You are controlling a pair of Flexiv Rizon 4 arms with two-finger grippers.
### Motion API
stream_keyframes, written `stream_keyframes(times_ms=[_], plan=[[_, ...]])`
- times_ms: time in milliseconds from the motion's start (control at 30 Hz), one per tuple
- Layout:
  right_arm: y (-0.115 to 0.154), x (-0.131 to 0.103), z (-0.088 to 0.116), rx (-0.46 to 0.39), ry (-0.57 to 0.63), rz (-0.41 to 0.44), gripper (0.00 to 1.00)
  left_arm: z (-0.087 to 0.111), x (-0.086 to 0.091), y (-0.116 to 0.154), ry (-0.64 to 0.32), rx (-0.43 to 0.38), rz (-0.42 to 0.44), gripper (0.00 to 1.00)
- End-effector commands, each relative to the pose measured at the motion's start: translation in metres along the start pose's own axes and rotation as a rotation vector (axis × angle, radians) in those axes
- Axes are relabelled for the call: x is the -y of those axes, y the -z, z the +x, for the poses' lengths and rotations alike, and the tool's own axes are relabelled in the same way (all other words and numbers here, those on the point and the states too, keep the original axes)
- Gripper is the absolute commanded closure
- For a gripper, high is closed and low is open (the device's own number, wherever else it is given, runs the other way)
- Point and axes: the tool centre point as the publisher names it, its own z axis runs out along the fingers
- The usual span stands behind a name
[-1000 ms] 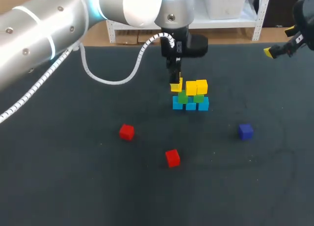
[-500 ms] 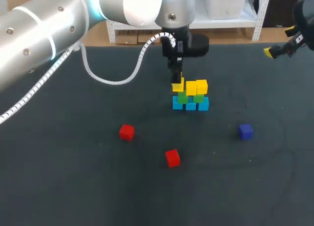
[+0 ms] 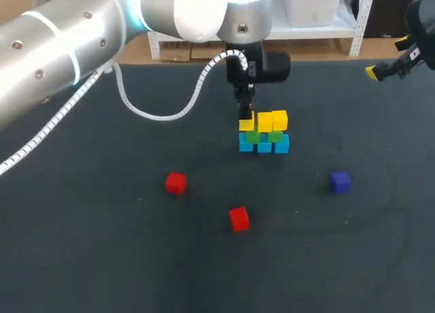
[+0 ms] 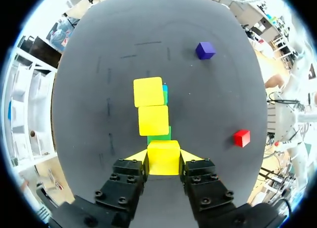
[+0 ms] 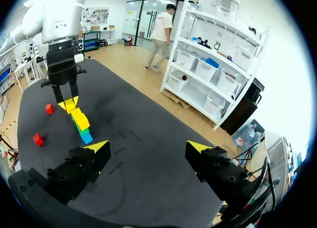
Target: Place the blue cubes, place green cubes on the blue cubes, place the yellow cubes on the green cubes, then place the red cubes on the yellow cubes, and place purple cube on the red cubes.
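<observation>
A stack stands mid-table: three blue cubes (image 3: 264, 147) in a row, two green cubes (image 3: 274, 136) on them, two yellow cubes (image 3: 272, 120) on top. My left gripper (image 3: 245, 121) is shut on a third yellow cube (image 4: 163, 153), which it holds at the stack's left end, level with the other yellow cubes (image 4: 153, 119) and over a green cube (image 4: 159, 136). I cannot tell whether it rests on the green. Two red cubes (image 3: 175, 182) (image 3: 238, 218) and the purple cube (image 3: 340, 182) lie loose in front. My right gripper (image 3: 380, 72) hangs open at the far right edge, holding nothing.
The left arm's white cable loops over the table behind and left of the stack (image 3: 153, 111). The dark table mat (image 3: 102, 245) reaches to every side of the loose cubes.
My left gripper has moved a little to the right and down with the yellow cube, closing in on the stack's left end. The right arm has not moved.
</observation>
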Motion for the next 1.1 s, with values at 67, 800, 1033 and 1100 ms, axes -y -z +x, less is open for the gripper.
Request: stream_keyframes(times_ms=[67,800,1033,1100], plan=[[0.002,-0.004,0.000,-0.003,-0.002,0.053,0.00,-0.002,0.004,-0.001,0.018,-0.002,-0.016,1.00],[0.002,-0.004,0.000,-0.003,-0.002,0.053,0.00,-0.004,-0.006,-0.009,0.047,-0.022,-0.056,1.00],[0.002,-0.004,0.000,-0.003,-0.002,0.053,0.00,-0.005,-0.007,-0.010,0.040,-0.021,-0.055,1.00],[0.002,-0.004,0.000,-0.003,-0.002,0.053,0.00,-0.005,-0.008,-0.010,0.041,-0.017,-0.054,1.00]])
